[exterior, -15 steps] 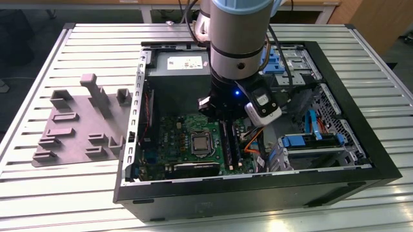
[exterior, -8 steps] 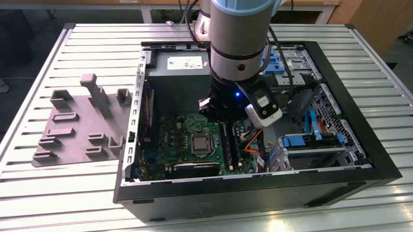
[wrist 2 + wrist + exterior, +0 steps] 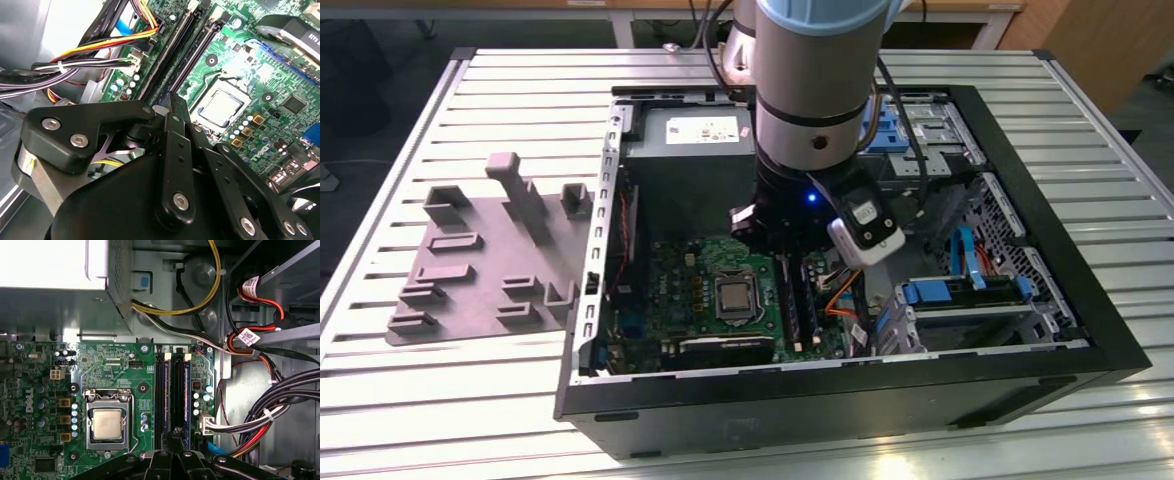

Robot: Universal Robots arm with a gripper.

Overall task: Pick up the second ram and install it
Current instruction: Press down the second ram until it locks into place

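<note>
gripper (image 3: 172,107): clenched, fingers together, low over the slots
second ram (image 3: 177,390): seated in slot beside first
tray (image 3: 467,255): no sticks
left: release, retreat

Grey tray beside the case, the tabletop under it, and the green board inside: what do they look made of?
The tray looks like matte grey moulded plastic: dull, one colour, raised blocks formed in one piece. The tabletop looks like bare aluminium slats: pale, ribbed, with soft glare. The green board looks like ordinary circuit board laminate: glossy green coat, fine traces, metal solder points.
</note>
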